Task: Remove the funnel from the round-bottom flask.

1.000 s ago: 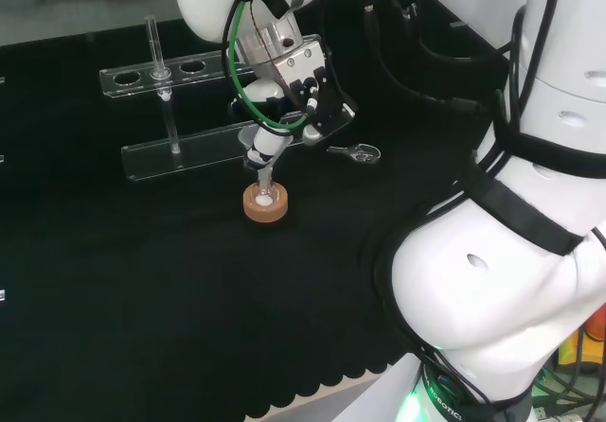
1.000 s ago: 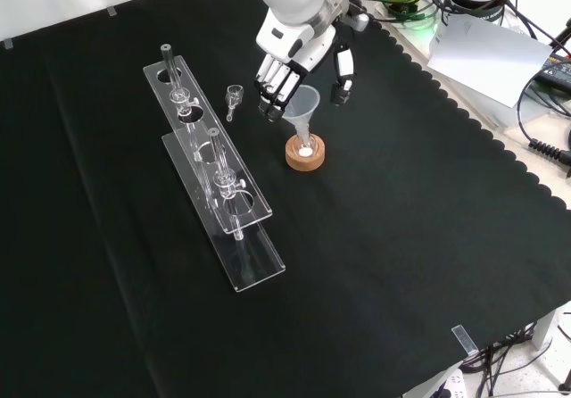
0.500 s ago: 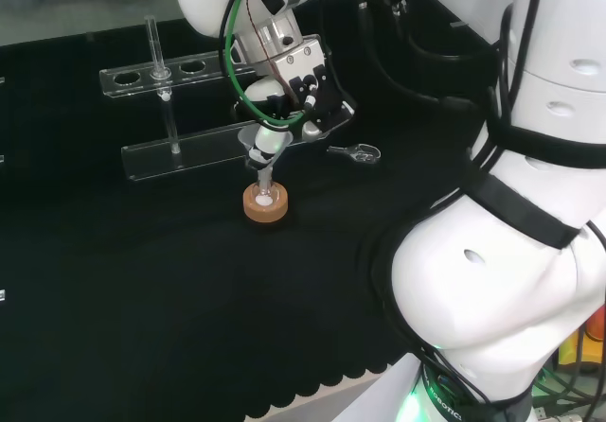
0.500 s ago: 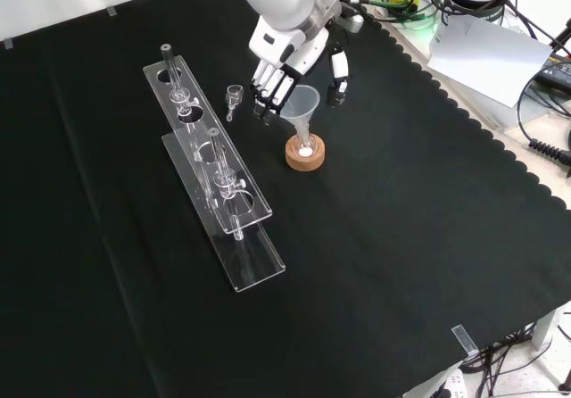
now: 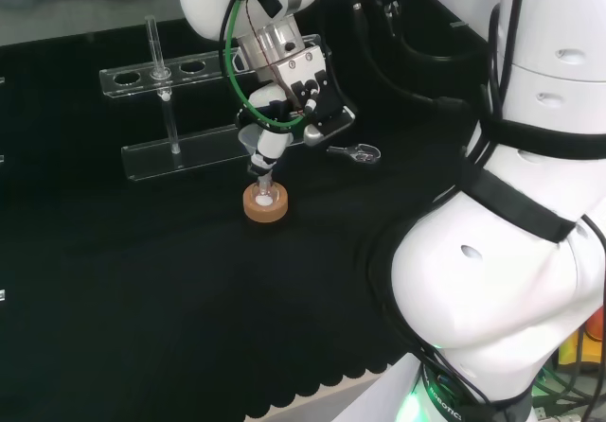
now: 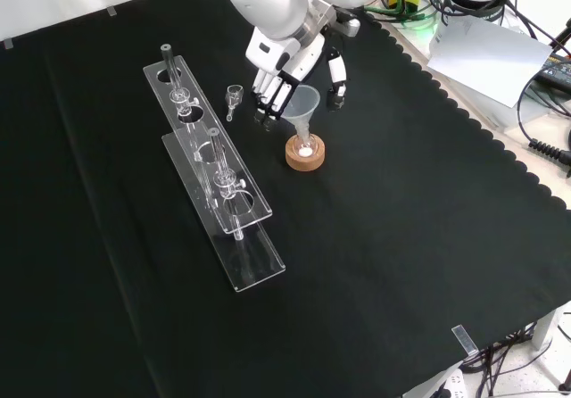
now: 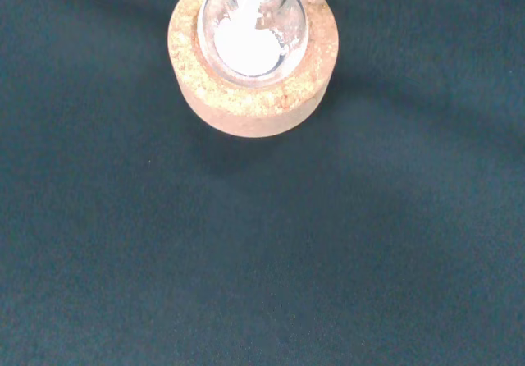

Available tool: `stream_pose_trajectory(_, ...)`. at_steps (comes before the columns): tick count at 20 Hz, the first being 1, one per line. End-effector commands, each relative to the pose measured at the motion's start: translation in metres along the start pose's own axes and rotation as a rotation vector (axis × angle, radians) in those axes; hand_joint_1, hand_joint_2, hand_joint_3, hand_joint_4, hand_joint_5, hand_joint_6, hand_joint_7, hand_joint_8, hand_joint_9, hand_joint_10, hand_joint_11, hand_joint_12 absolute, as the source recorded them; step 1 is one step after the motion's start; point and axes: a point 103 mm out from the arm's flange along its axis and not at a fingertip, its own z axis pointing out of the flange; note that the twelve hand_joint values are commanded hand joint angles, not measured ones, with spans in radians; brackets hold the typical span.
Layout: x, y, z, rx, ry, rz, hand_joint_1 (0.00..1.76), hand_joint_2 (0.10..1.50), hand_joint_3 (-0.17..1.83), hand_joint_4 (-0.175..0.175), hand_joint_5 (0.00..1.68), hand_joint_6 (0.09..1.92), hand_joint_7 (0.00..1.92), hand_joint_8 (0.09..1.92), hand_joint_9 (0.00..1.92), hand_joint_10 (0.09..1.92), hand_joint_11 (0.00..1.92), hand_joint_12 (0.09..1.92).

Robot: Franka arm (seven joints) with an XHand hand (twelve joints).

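Note:
A clear funnel (image 6: 304,103) stands with its stem in the neck of a small round-bottom flask (image 6: 305,149). The flask holds white powder and sits in a cork ring (image 6: 305,156). The hand (image 6: 284,70) hangs over the funnel from behind, open. Its fingers (image 6: 267,103) point down at the cone's left in the front view, and the thumb (image 6: 333,92) is at the cone's right. In the head view the hand (image 5: 308,96) is above and right of the funnel (image 5: 252,141) and cork ring (image 5: 265,205). The wrist view looks down on the cork ring (image 7: 271,103) and the flask's white powder (image 7: 246,44).
A clear two-tier test-tube rack (image 6: 217,180) with a few tubes lies left of the flask in the front view, and behind the flask in the head view, rack (image 5: 170,149). A small glass piece (image 6: 234,95) lies by the fingers. The cloth's scalloped edge (image 6: 464,86) runs at the right.
In the front view the hand has shifted slightly left, bringing the thumb closer to the funnel's cone. Funnel, flask and cork ring have stayed in place.

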Motion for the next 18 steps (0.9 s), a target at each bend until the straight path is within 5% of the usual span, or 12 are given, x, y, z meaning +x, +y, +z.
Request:
stream_pose_trajectory(1,0.002,0.000,-0.001,-0.058,-0.045,0.005,0.68,0.69,0.47,-0.032,0.32,0.09,0.10,0.64,0.54,0.67,0.42,1.38)
stream_pose_trajectory(3,0.004,-0.001,-0.003,-0.104,-0.089,0.040,0.70,0.70,0.49,-0.040,0.48,0.10,0.34,0.68,0.74,0.60,0.53,1.32)
stream_pose_trajectory(8,0.008,-0.009,-0.015,-0.177,-0.161,0.062,0.78,0.74,0.53,-0.037,0.65,0.62,0.62,0.69,1.03,0.47,0.74,1.19)
stream_pose_trajectory(18,0.005,-0.025,-0.051,-0.040,-0.142,0.049,0.79,0.75,0.55,-0.034,0.66,0.78,0.58,0.70,1.05,0.45,0.76,1.17)
